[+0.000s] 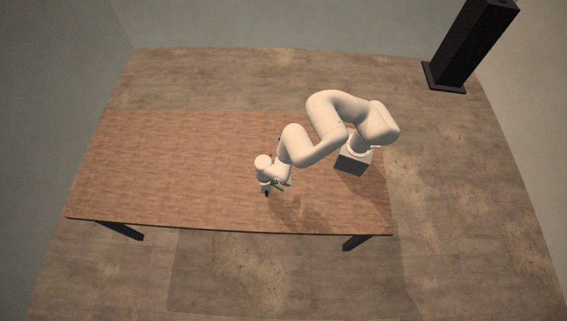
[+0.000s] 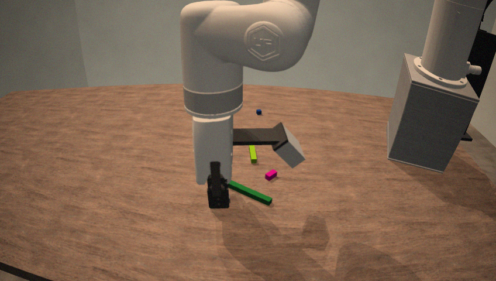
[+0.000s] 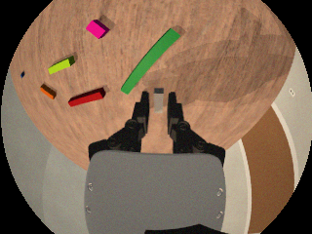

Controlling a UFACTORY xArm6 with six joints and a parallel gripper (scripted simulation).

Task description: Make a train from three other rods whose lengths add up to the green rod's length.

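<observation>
My gripper (image 3: 158, 100) (image 2: 218, 205) (image 1: 266, 194) is partly open and points down. A small grey rod (image 3: 158, 102) shows between its fingers in the wrist view, with a gap on each side. The green rod (image 3: 150, 59) (image 2: 250, 193) (image 1: 278, 187) lies beside the gripper. The magenta rod (image 3: 97, 29) (image 2: 271, 174), lime rod (image 3: 60, 65) (image 2: 252, 154), red rod (image 3: 87, 97), orange rod (image 3: 48, 92) and blue rod (image 3: 22, 74) (image 2: 258, 112) lie apart from one another. The arm hides the red, orange and grey rods in the exterior view.
The wooden table (image 1: 159, 170) (image 2: 104, 208) bears all the rods. The arm's grey base block (image 1: 352, 164) (image 2: 427, 129) stands at the right. A grey block on a dark bracket (image 2: 289, 147) juts from the wrist. A black pillar (image 1: 465, 43) stands on the floor behind.
</observation>
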